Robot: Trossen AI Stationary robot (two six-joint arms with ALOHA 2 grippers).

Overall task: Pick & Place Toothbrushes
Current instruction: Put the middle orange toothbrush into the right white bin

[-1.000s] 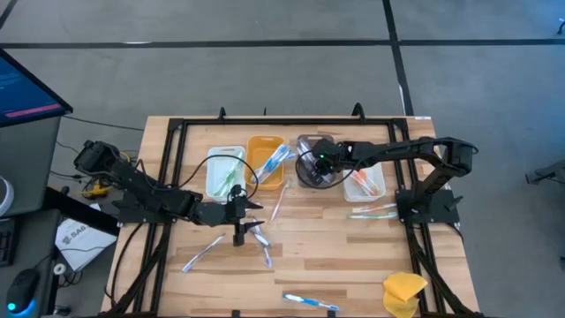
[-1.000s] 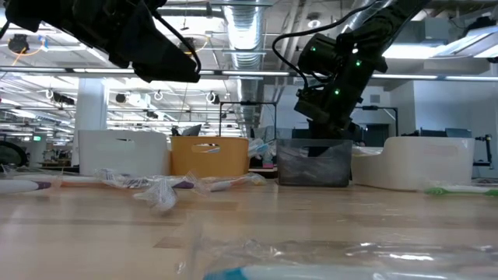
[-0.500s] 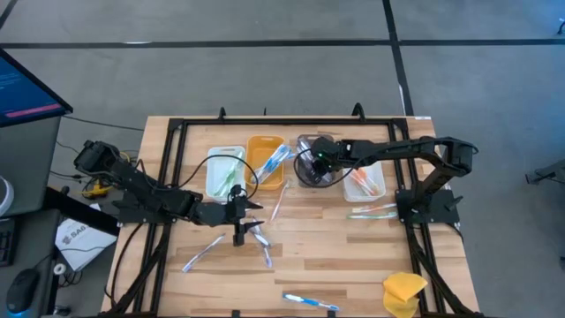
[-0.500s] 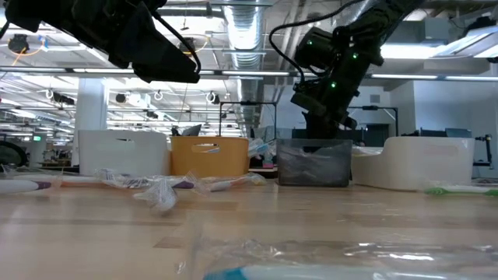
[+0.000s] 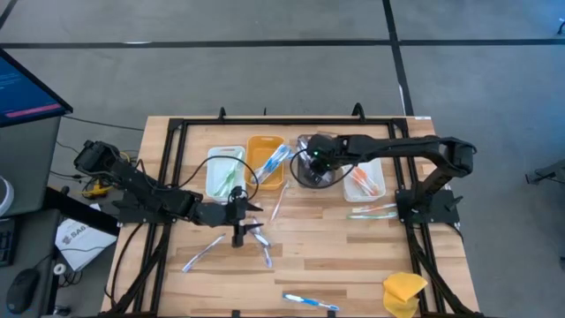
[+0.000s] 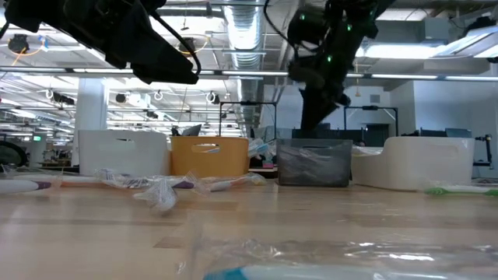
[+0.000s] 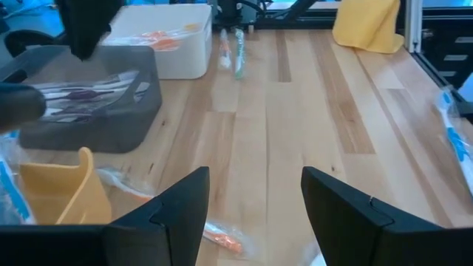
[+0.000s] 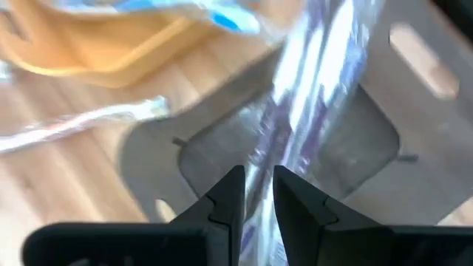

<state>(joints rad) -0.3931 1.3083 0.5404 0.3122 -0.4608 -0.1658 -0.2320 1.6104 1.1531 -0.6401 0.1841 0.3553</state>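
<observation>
Clearing the grey bin (image 5: pixel 315 170) cleanly is judged to be the step in hand, since a wrapped purple toothbrush (image 8: pixel 310 96) is seen lying inside that bin, directly under the right gripper (image 8: pixel 257 193). The gripper's fingers are parted only by a narrow gap and nothing is seen between them, so the brush appears let go. A straight upward retreat would be best, so that the crinkled wrapper is not snagged and dragged out.

Other toothbrushes are sorted by colour: green ones in the white bin (image 5: pixel 223 172) at far left, blue ones in the orange bin (image 5: pixel 265 162) beside it, orange ones in the white bin (image 5: pixel 365 180) at far right. Loose ones are left on the wooden table (image 5: pixel 327 256): an orange one and a green one (image 5: pixel 371 211) near the right arm's base, a cluster (image 5: pixel 260 238) at the centre, one blue (image 5: pixel 309 302) at the near edge.

The left gripper (image 5: pixel 238 237) hovers half open and empty over the central cluster. A single handle should be singled out there, as the wrappers overlap.
</observation>
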